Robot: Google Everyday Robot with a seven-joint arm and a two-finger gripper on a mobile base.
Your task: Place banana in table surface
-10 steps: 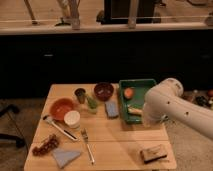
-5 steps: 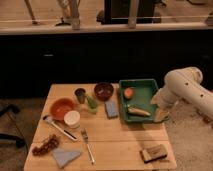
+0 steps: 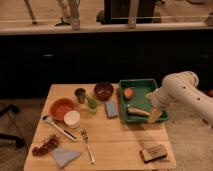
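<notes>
Gripper point(image 3: 155, 115) hangs at the green bin's point(image 3: 144, 98) near corner, can't tell its grip. Banana point(image 3: 136, 111) lies right beside it, inside the bin. A sloppy pinch could drop it before it reaches the table point(image 3: 117, 136).

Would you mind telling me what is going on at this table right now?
A robot arm reaches in from the right, with its gripper low at the right front corner of the green bin. The banana lies inside the bin near the front wall, right beside the gripper, with a round orange fruit behind it. The banana is not yet on the table surface.
</notes>
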